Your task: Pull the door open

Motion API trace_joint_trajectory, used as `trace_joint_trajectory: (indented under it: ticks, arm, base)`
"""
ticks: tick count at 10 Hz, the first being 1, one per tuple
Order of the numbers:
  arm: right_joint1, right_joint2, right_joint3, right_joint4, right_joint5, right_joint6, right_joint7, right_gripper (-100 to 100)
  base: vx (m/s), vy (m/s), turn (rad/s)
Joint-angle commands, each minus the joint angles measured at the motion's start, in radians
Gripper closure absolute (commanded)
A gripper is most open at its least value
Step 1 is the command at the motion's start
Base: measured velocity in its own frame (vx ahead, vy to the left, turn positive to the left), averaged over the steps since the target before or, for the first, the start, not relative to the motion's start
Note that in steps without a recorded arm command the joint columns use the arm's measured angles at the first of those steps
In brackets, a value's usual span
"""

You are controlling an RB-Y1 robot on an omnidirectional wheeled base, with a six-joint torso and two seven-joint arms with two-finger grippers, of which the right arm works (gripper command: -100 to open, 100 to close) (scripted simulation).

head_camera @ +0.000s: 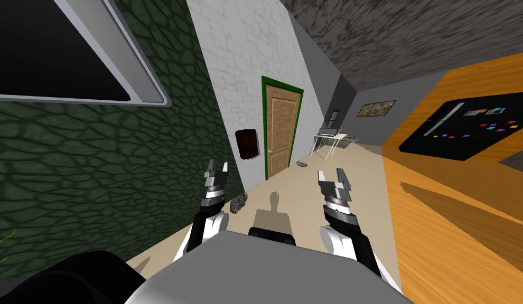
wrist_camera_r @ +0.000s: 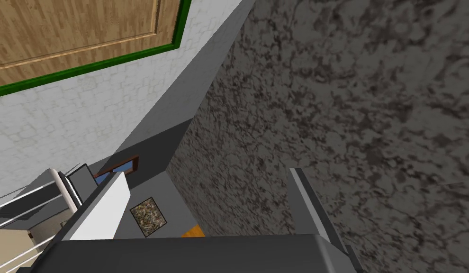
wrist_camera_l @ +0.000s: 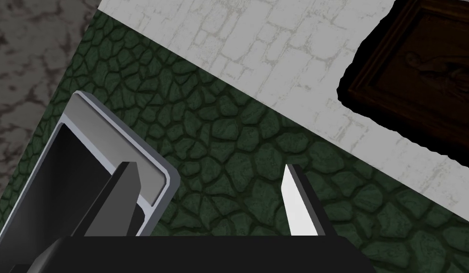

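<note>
door [head_camera: 282, 132] closed, green frame [head_camera: 264, 126], white brick wall [head_camera: 239, 63] | beige floor [head_camera: 297, 190] | left pincer [head_camera: 216, 169] spread | right pincer [head_camera: 332, 176] spread

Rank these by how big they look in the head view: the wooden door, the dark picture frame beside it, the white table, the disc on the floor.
1. wooden door
2. dark picture frame and white table: about alike, and the table stands farther off, so unranked
3. floor disc
</note>
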Motion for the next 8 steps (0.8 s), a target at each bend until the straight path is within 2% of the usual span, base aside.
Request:
trace_joint_trajectory:
  ticks: [1,8]
  arm:
    - [-0.005,-0.013,0.01,0.022,-0.016,-0.007,-0.033,-100]
    - [-0.033,-0.063,0.065,0.133,-0.083,-0.045,-0.171,-100]
  base:
    - [0.083,-0.007,0.102]
    - [0.086,-0.016,0.106]
